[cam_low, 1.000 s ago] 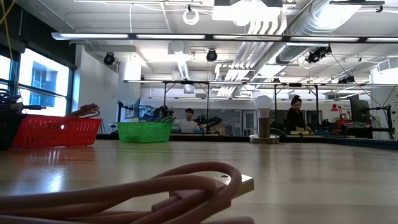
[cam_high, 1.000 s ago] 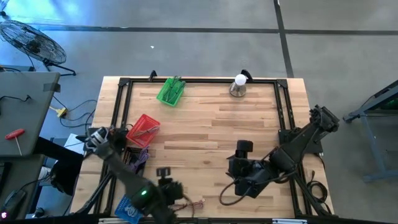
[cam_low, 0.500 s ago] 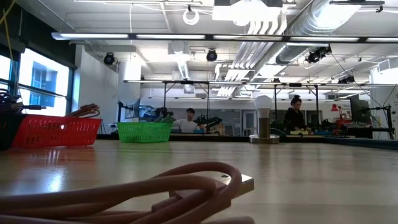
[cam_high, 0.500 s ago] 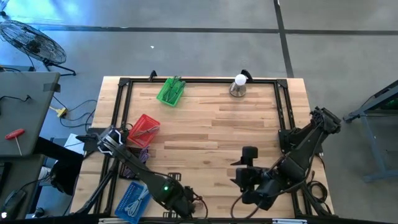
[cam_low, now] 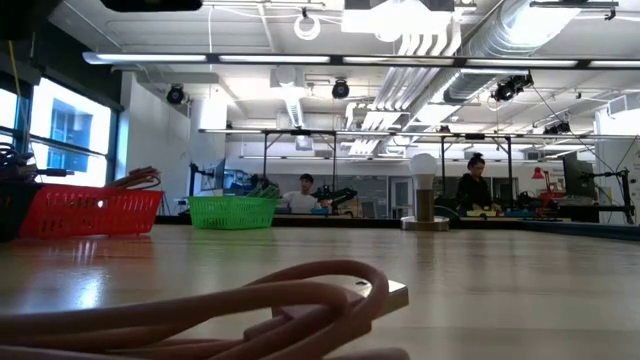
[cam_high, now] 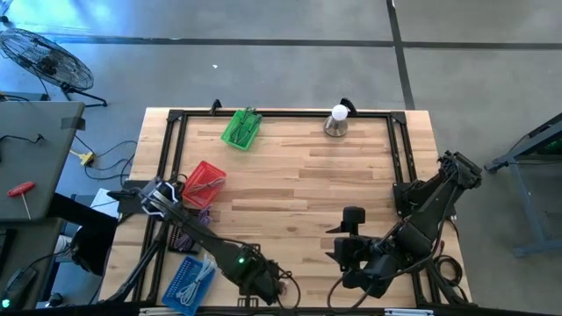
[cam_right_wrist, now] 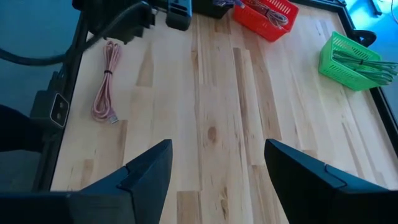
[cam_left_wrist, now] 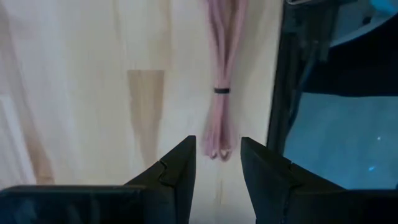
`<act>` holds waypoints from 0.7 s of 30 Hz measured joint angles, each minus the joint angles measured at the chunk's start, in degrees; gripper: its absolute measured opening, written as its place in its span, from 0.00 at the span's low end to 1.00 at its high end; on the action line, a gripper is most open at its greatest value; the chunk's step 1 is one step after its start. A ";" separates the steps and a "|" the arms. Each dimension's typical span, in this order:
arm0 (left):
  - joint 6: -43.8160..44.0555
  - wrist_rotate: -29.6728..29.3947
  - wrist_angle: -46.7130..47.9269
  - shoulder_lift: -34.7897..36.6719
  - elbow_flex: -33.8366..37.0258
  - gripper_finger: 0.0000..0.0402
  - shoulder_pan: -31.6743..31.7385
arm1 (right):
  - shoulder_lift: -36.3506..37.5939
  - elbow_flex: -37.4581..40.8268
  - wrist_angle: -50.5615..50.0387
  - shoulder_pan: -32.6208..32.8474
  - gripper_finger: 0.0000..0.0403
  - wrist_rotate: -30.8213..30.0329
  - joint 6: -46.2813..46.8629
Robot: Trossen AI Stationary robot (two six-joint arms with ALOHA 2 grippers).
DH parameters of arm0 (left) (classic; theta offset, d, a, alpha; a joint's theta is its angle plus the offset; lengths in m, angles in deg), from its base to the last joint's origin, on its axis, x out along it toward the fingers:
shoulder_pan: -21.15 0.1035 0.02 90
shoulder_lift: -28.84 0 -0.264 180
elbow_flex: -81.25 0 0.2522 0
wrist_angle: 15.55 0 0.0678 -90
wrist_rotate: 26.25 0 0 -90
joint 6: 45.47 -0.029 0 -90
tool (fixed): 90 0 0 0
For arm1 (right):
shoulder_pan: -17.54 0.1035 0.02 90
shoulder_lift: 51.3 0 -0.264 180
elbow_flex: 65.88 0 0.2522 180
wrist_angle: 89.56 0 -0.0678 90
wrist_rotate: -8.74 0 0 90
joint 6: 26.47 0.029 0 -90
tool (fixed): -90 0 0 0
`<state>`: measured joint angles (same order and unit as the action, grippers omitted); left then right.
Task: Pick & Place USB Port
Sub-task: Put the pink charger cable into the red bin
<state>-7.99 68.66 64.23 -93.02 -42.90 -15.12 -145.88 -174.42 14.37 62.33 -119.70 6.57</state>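
Observation:
A bundled pink USB cable (cam_left_wrist: 221, 74), bound by a black tie (cam_left_wrist: 222, 91), lies flat on the wooden table near its near edge, left of centre. It also shows as the pink USB cable (cam_right_wrist: 106, 84) in the right wrist view and as the pink USB cable (cam_low: 250, 305) close up in the low view. My left gripper (cam_left_wrist: 216, 143) points steeply down over the bundle's looped end, open, with a finger on either side above it. My right gripper (cam_right_wrist: 217, 149) hangs open over the table's near right part (cam_high: 344, 250), holding nothing.
A red basket (cam_high: 204, 182) stands at the left edge and a green basket (cam_high: 241, 128) at the far left, both with cables. A bulb on a base (cam_high: 337, 121) stands at the far edge. A black frame rail (cam_high: 397, 158) borders the table. People sit in the room beyond.
My left gripper has swung toward the table's right along the near edge and sunk, tipping to point steeply down over the pink cable. My right gripper has shifted a little toward the right edge. The cable has stayed where it was.

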 joint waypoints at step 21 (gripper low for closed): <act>-1.25 0.76 -10.08 0.06 6.29 0.30 -0.13 | 0.04 0.00 0.00 0.00 0.61 -0.17 0.00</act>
<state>-9.24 69.42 54.15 -92.96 -36.61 -15.26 -145.84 -174.42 14.37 62.33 -119.87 6.57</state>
